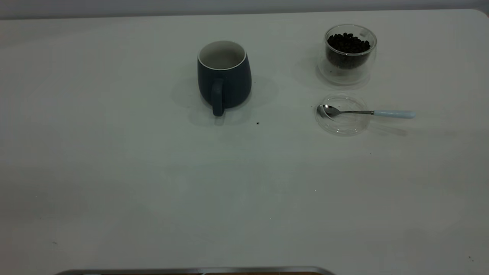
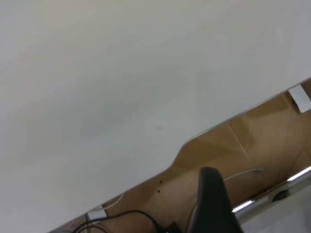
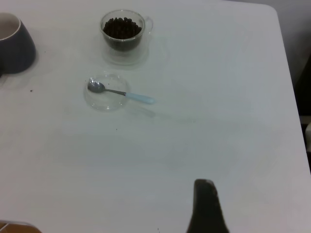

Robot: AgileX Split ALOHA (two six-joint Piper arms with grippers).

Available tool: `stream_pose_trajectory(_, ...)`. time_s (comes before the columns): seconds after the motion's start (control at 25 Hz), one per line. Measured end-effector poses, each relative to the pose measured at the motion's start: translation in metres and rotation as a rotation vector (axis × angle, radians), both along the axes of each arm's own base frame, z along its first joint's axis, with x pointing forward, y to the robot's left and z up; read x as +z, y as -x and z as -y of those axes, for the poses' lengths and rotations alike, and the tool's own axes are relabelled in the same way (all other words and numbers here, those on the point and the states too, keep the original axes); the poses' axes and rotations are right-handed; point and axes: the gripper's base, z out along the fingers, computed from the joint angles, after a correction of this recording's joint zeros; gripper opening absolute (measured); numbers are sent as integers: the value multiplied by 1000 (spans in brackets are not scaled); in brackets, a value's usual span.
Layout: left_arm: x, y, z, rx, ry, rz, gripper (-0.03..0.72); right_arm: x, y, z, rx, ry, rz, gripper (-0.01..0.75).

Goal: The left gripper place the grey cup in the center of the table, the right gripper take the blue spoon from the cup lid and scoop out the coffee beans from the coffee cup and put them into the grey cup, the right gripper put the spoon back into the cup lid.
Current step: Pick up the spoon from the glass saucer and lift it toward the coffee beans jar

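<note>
Spoon (image 3: pixel 116 92) on cup lid (image 3: pixel 105 92), well apart from right gripper (image 3: pixel 206 206).

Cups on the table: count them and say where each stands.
2. The dark grey ceramic cup stands near the table's centre; the clear glass cup of coffee beans stands to its right, behind the clear lid.

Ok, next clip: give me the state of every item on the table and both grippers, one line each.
grey cup: upright, mid-table, looks empty.
coffee cup: upright, uncovered, holds beans.
cup lid: lying flat on the table.
blue spoon: bowl resting in lid, handle overhanging.
left gripper: off the table edge, idle.
right gripper: away from items, idle.
</note>
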Motion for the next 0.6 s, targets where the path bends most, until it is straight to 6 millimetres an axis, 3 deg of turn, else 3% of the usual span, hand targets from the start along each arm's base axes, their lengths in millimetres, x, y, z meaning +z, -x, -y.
stream_pose_trajectory(0.16,0,3,-2,48,10,21,567,0,0,0,0,0,0,565)
stream_pose_trajectory(0.6,0,18,-6,467,32,133,567,0,0,0,0,0,0,565)
